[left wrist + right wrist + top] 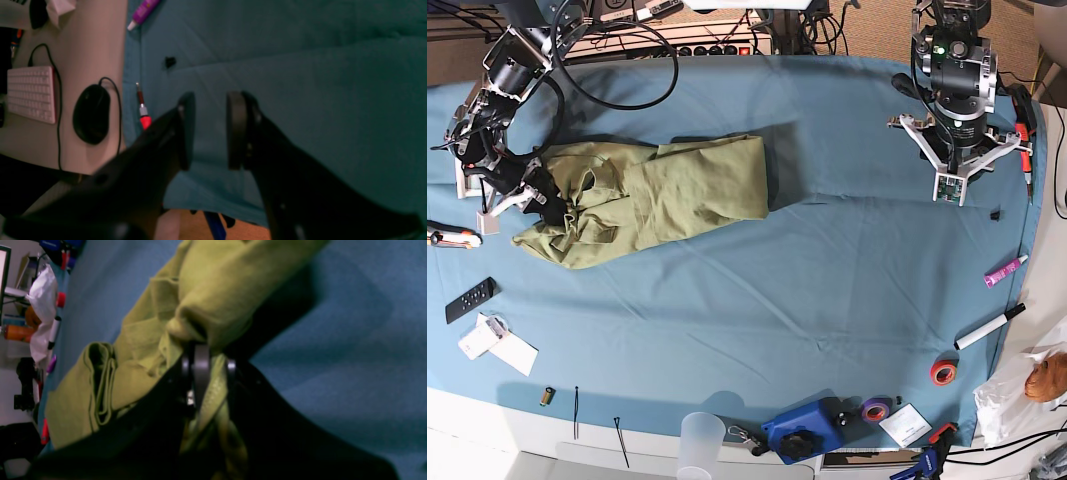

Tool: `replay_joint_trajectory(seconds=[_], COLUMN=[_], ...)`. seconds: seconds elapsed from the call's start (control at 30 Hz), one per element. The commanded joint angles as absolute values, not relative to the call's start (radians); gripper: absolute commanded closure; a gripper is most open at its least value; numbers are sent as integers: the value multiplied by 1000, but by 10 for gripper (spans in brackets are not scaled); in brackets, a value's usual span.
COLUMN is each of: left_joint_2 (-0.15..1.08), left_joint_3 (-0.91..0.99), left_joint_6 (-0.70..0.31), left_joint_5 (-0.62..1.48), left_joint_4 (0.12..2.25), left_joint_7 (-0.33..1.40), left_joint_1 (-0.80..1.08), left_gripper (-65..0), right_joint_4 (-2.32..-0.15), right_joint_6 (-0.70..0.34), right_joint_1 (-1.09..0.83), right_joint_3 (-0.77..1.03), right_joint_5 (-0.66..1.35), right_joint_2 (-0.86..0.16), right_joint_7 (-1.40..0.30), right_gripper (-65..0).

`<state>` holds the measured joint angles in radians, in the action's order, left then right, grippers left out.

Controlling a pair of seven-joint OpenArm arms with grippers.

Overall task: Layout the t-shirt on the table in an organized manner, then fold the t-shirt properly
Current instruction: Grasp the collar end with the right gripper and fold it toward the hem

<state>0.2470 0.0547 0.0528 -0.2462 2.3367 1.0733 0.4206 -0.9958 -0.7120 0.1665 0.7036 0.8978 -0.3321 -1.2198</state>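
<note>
The olive-green t-shirt (657, 190) lies bunched and crumpled on the left part of the blue-draped table (827, 280). My right gripper (547, 205) is at the shirt's left end. In the right wrist view the right gripper (213, 373) is shut on a gathered fold of the t-shirt (213, 283), and cloth shows between its fingers (200, 373). My left gripper (954, 165) hangs over bare table at the far right, well away from the shirt. Seen from the left wrist, the left gripper (210, 130) is open with nothing between its pads, and only blue cloth (300, 83) lies below it.
A black remote (470, 300) and white cards lie at the left front. A marker (990, 326), purple tube (1005, 270) and red tape roll (943, 372) lie at the right. A blue tool (812, 430) and clear cup (699, 440) sit at the front edge. A mouse (91, 113) is off the table.
</note>
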Motion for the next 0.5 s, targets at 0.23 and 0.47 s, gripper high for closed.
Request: replay_joint_trajectory(seconds=[0.23, 0.47], left_joint_2=[252, 252], left_joint_3=[57, 57], left_joint_6=[60, 60], left_joint_5=[-257, -257], left_joint_4=[2355, 2355], left_joint_7=[1078, 1095], left_joint_1=[420, 424], left_gripper=[-150, -150], right_joint_4=[-1247, -1429], right_joint_6=[-697, -676], right_joint_1=[169, 162], right_joint_3=[700, 699], right_joint_5=[749, 653], right_joint_2=[-346, -308], right_joint_7=[-1254, -1256], right_gripper=[0, 0])
